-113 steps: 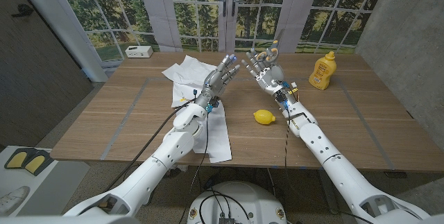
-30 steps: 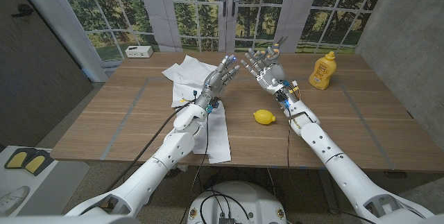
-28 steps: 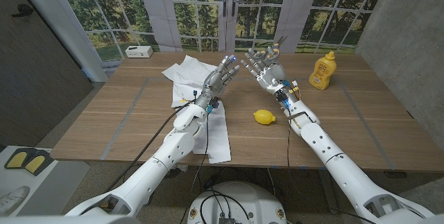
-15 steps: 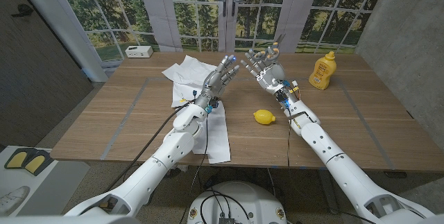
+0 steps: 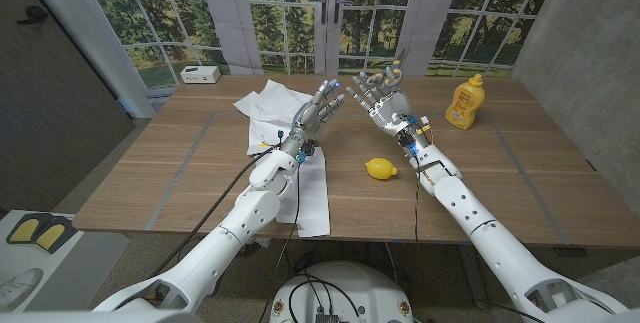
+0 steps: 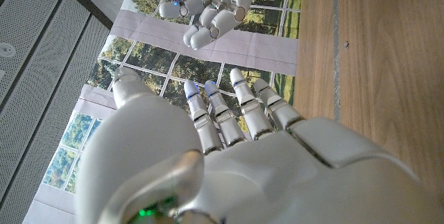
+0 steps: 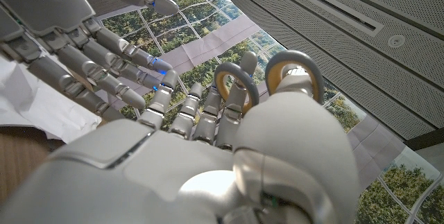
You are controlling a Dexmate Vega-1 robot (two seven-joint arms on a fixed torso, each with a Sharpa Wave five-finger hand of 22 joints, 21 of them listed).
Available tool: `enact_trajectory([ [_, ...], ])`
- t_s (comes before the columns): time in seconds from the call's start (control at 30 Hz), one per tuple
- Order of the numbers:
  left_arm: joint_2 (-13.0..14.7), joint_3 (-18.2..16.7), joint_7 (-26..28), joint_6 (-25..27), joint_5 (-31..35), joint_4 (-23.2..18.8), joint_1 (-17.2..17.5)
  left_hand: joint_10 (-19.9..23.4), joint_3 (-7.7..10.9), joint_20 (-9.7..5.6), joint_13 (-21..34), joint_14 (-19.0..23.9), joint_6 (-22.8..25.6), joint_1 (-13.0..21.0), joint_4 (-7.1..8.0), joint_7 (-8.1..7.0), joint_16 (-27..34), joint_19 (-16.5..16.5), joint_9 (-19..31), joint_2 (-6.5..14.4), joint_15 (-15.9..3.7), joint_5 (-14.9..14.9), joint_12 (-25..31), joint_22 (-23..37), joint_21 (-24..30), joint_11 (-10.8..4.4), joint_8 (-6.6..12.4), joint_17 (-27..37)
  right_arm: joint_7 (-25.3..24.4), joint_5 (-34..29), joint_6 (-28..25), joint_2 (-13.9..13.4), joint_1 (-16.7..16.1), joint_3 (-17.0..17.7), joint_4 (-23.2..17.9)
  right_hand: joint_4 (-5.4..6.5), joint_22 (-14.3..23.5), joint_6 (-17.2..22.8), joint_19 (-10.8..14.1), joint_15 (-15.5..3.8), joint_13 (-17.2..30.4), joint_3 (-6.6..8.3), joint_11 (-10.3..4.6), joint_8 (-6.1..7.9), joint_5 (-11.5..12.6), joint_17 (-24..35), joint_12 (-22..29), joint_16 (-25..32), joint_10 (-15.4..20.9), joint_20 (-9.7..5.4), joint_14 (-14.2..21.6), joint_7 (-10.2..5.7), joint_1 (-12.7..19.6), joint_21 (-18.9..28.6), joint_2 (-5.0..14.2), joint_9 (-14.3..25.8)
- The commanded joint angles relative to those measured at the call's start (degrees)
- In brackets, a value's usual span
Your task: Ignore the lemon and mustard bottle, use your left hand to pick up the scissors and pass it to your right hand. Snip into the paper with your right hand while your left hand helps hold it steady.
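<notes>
My right hand (image 5: 385,98) is raised over the middle of the table and holds the scissors (image 5: 397,67). Their grey, yellow-lined handle loops (image 7: 295,55) sit around its fingers in the right wrist view, above the palm of the right hand (image 7: 208,161). My left hand (image 5: 315,113) is raised just left of it, fingers straight and apart, holding nothing. The fingertips of the two hands come close together. In the left wrist view the left hand (image 6: 243,161) faces the curled right hand (image 6: 208,2). The white paper (image 5: 270,103) lies crumpled on the table behind and under the left arm.
A lemon (image 5: 380,169) lies on the wooden table (image 5: 180,163) below the right wrist. The yellow mustard bottle (image 5: 462,103) stands at the back right. A small white box (image 5: 201,74) sits on the table at the back left.
The left hand has not moved. The right hand still holds the scissors in the same place.
</notes>
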Motion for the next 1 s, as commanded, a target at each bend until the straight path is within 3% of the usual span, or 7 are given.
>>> enact_trajectory([
  [0.03, -0.23, -0.04, -0.44, 0.04, -0.23, 0.74, -0.45, 0.43, 0.03, -4.77, 0.1, 0.64, 0.59, 0.61, 0.26, 0.16, -0.19, 0.64, 0.16, 0.36, -9.33, -0.3, -0.03, 0.3, 0.06, -0.08, -0.12, 0.16, 0.41, -0.18, -0.05, 0.06, 0.24, -0.02, 0.58, -0.32, 0.3, -0.57, 1.2, -2.31, 4.2, -0.39, 0.31, 1.79, 0.48, 1.88, 2.72, 1.21, -1.58, -0.44, 1.01, 0.01, 0.01, 0.2, -0.01, 2.25],
  [0.4, -0.49, -0.17, -0.97, -0.14, -0.32, 1.53, -1.01, 0.5, 0.04, -4.83, 0.1, 0.62, 0.67, 0.62, 0.3, 0.17, -0.2, 0.65, 0.16, 0.37, -9.32, -0.31, -0.01, 0.31, 0.06, -0.09, -0.1, 0.16, 1.09, -0.76, 0.44, 0.1, 0.65, -0.17, 0.87, -0.09, 0.45, -0.97, 1.26, -1.49, 9.77, -0.87, 1.17, 3.97, 0.65, 4.28, 6.56, 1.96, -3.43, -0.42, -0.01, 0.71, -0.76, 0.05, -0.34, 4.89],
  [0.67, -0.54, -0.35, -1.2, -0.28, -0.44, 1.76, -1.09, 0.53, 0.03, -4.77, 0.09, 0.62, 0.73, 0.61, 0.35, 0.17, -0.2, 0.62, 0.16, 0.38, -9.32, -0.32, -0.01, 0.31, 0.05, -0.1, -0.11, 0.16, 0.6, -1.15, 0.38, 0.01, 0.84, -0.39, 0.64, -0.29, 0.51, -2.11, 1.5, -1.53, 14.02, -0.89, 1.01, 5.23, 0.88, 6.06, 9.53, 2.92, -4.61, -1.13, 0.17, 0.12, -0.56, 0.02, -0.33, 6.74],
  [1.0, -0.1, -0.74, -1.04, -0.81, -0.08, 1.16, -0.92, 0.51, 0.03, -4.77, 0.09, 0.6, 0.77, 0.63, 0.39, 0.17, -0.21, 0.6, 0.16, 0.36, -9.31, -0.33, -0.02, 0.31, 0.04, -0.11, -0.12, 0.16, 0.89, -1.21, 0.22, 0.11, 1.2, -0.64, 0.89, -0.42, 0.58, -4.03, 1.68, -1.99, 23.29, -1.06, 0.8, 7.24, 1.12, 9.53, 16.08, 5.08, -6.34, -1.54, 0.59, 0.2, -0.63, -0.26, -0.45, 9.37],
])
